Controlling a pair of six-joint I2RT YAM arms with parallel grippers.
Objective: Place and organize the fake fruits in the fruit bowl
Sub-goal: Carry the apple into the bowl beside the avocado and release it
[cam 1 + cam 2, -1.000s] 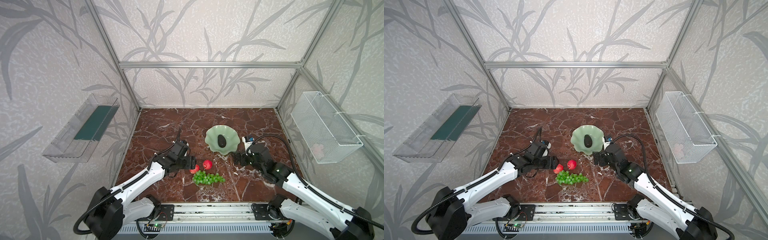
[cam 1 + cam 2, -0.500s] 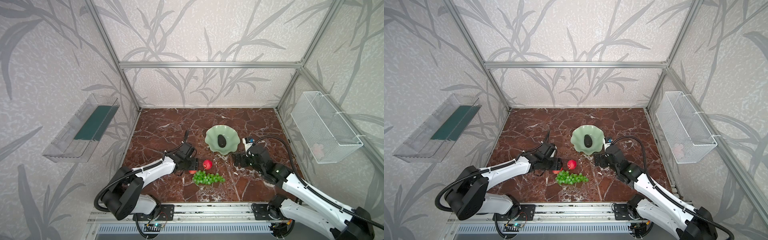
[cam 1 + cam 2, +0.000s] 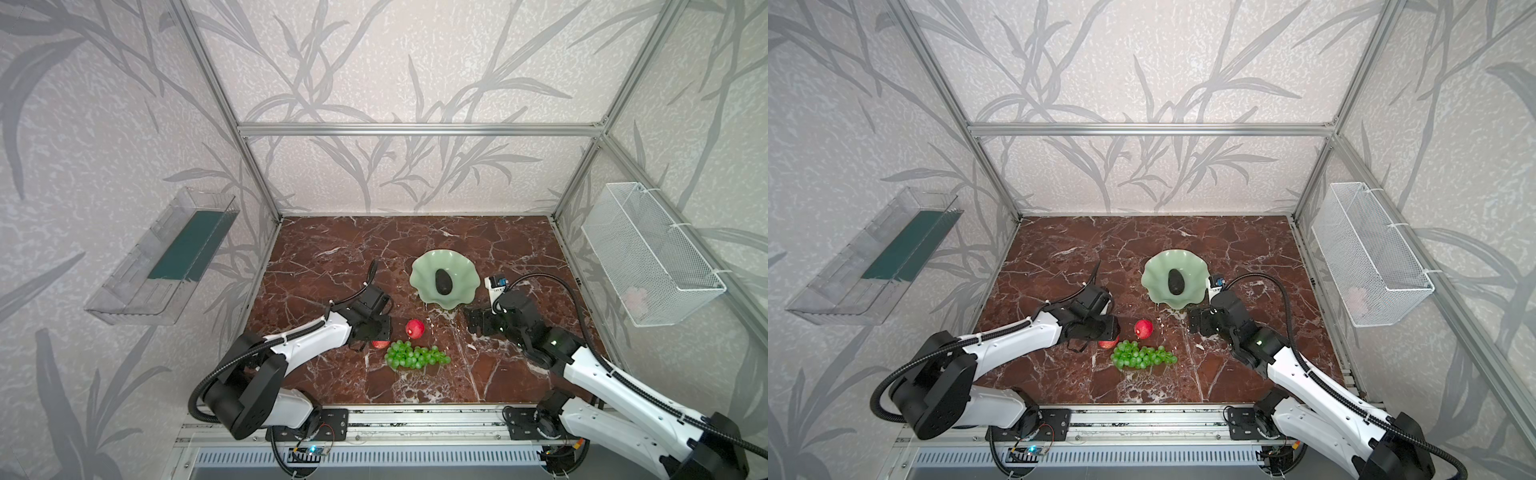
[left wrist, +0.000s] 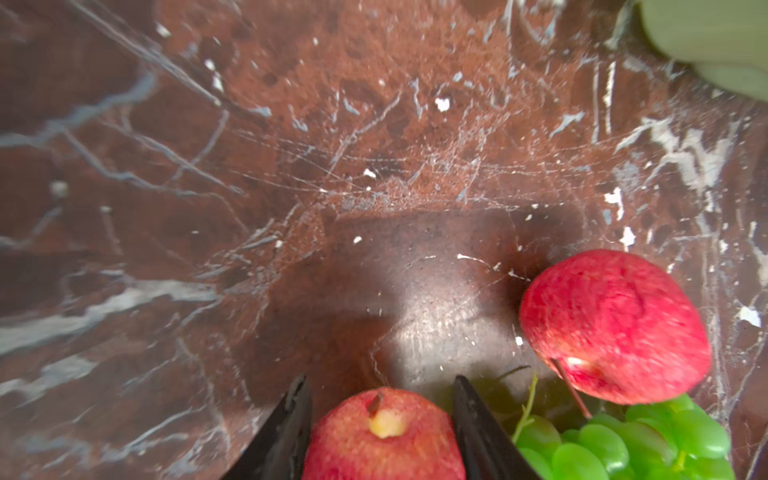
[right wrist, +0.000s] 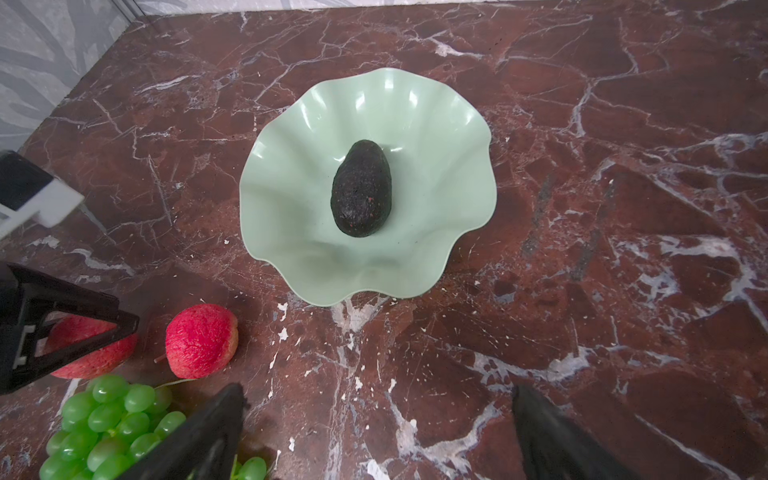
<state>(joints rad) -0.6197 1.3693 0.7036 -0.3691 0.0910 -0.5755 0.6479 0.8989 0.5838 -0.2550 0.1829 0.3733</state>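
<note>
Left end effector (image 4: 381, 384) closed, pinching apple (image 4: 384, 444); right end effector (image 5: 378, 390) spread; bare marble (image 5: 415, 353) up to bowl (image 5: 291, 253) rim.

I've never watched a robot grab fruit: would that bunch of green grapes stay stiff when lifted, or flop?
Probably floppy: the grapes are many small beads on a thin stem, so the ends may droop. Unlikely to roll, lying long and flat on the table. The glossy beads look slippery, so a pinch might slide off.

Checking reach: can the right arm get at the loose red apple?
Probably yes: right gripper open, only bare marble between it and the loose apple; left gripper grips the other apple.
</note>
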